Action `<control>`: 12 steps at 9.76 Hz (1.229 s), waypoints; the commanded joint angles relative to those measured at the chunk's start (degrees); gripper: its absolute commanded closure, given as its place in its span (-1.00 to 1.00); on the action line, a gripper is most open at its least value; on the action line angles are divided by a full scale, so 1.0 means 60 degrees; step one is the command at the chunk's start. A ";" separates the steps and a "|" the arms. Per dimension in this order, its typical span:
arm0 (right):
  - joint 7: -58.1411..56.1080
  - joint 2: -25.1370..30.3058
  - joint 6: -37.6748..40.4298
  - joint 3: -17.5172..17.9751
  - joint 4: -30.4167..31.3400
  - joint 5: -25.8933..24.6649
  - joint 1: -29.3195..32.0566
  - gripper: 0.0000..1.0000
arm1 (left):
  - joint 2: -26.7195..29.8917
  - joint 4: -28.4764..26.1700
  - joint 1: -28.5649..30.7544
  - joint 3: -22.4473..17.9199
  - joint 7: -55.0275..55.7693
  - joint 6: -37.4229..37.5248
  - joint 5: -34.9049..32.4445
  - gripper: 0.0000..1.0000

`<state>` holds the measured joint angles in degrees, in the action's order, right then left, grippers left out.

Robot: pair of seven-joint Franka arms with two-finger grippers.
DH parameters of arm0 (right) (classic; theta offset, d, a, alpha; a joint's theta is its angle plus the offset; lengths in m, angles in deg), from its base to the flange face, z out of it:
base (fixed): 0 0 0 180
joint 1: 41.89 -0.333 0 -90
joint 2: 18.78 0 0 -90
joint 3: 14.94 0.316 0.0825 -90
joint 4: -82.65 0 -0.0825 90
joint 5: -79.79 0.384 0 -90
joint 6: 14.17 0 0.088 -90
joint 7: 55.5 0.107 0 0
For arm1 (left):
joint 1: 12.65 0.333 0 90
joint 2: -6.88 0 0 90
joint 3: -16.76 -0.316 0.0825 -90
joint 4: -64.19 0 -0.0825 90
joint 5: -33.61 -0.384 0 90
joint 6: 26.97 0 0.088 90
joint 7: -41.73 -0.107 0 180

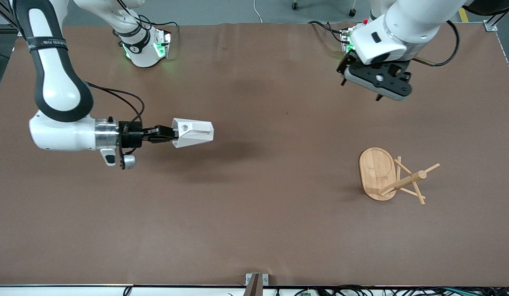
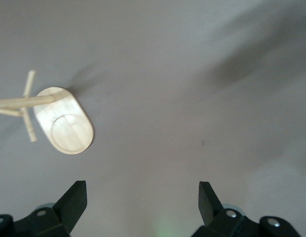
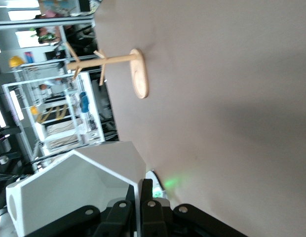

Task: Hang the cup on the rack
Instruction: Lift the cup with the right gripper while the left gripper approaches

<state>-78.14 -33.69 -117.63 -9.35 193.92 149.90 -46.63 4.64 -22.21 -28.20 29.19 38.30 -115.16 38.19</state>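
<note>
While the front view shows the right claw [image 1: 172,135] grasping the white cup [image 1: 193,132] sideways above the brown tabletop [image 1: 254,213], only the right wrist view shows the cup's hollow. The left claw [image 1: 359,90] is released, moving, near the upright rack [image 1: 392,176].

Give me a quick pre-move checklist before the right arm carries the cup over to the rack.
1. Right gripper shut on the cup: ok.
2. Cup clear of the table, held in the air: ok.
3. Rack standing upright on its base: ok.
4. Left gripper open, moving over bare table, not over the rack: ok.
5. Handle hole lined up with a peg: not ok, cup not yet near the rack.
</note>
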 commanded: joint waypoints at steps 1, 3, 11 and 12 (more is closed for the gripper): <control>-0.1102 0.0112 0.0017 -0.0052 0.0716 0.1811 -0.0583 0.99 | -0.0212 -0.0089 -0.0337 0.0082 -0.1254 -0.0053 0.0509 -1.00; -0.1587 -0.0063 0.0002 -0.0052 0.0776 0.3148 -0.1126 0.99 | -0.0257 -0.0045 -0.1403 0.0140 -0.1275 -0.0591 0.0409 -1.00; -0.2672 -0.0489 0.0687 -0.0052 0.1025 0.5087 -0.1846 0.99 | -0.2496 0.2384 -0.3459 0.0082 -0.1286 -0.1165 -0.0791 -1.00; -0.2716 -0.0489 0.0850 -0.0052 0.1127 0.5087 -0.1817 0.99 | -0.2803 0.2561 -0.3459 0.0082 -0.1507 -0.1442 -0.0880 -1.00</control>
<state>-92.71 -37.53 -114.32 -9.59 198.64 178.52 -57.81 -8.05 -9.68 -48.46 30.10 31.08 -122.98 34.43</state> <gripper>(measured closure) 0.956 0.000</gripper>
